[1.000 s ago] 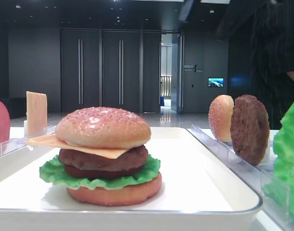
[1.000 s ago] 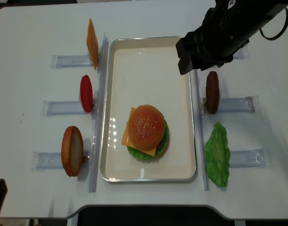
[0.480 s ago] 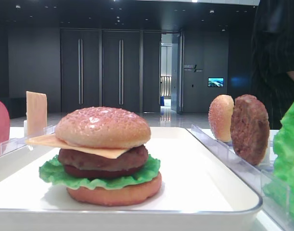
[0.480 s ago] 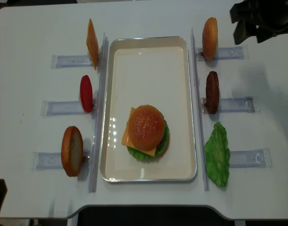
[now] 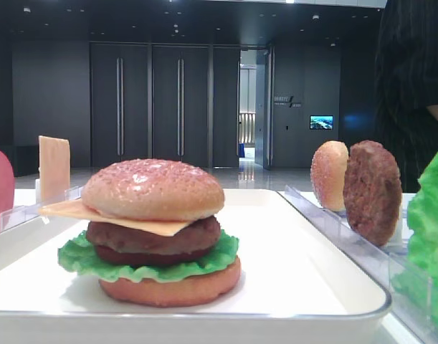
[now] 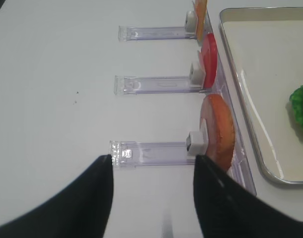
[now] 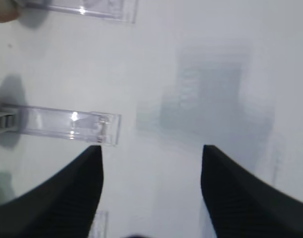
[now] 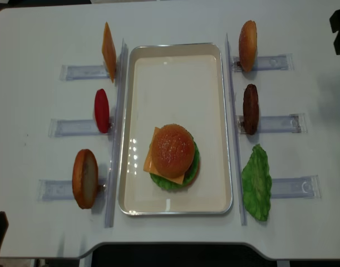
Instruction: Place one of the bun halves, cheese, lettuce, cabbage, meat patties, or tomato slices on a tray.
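At the bottom of your right wrist view, the right gripper (image 7: 151, 193) has its two dark fingers spread wide with nothing between them, over bare white table (image 7: 191, 59) beside a clear rack (image 7: 67, 124). Your left gripper (image 6: 152, 198) shows the same way at the bottom of the left wrist view: fingers apart, empty, just below a rack that holds a bun on edge (image 6: 218, 131). Above it in that view stand the tomato slice (image 6: 208, 59) and the cheese (image 6: 201, 12) in their own racks. In the overhead view, the domed speckled bun top (image 8: 172, 150) caps a stacked burger in the lower middle of the white tray (image 8: 175, 67). Right of the tray you see a second bun top (image 8: 247, 45), a meat patty (image 8: 250, 108) and a lettuce leaf (image 8: 256, 182).
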Controlling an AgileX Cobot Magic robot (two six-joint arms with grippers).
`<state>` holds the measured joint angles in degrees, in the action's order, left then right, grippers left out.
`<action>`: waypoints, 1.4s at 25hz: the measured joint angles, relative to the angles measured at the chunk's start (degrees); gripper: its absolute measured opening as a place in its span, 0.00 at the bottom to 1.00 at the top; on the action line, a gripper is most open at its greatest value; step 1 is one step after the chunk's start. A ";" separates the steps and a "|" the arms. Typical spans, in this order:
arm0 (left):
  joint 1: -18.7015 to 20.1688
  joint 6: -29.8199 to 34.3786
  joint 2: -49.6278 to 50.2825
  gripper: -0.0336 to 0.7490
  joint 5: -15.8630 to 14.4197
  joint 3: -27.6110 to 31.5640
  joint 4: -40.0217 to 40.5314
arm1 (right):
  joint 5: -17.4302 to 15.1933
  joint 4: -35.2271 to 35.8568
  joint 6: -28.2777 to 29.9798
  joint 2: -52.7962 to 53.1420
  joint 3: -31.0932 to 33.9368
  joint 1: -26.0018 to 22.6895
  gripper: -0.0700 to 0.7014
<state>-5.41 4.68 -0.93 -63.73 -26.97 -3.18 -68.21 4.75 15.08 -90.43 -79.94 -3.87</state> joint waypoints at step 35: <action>0.00 0.40 0.00 0.55 0.00 0.00 0.00 | -1.82 -4.08 -8.94 46.04 26.55 -2.38 0.63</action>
<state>-5.41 5.08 -0.93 -63.73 -26.97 -3.18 -70.03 0.67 6.14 -44.39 -53.39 -6.24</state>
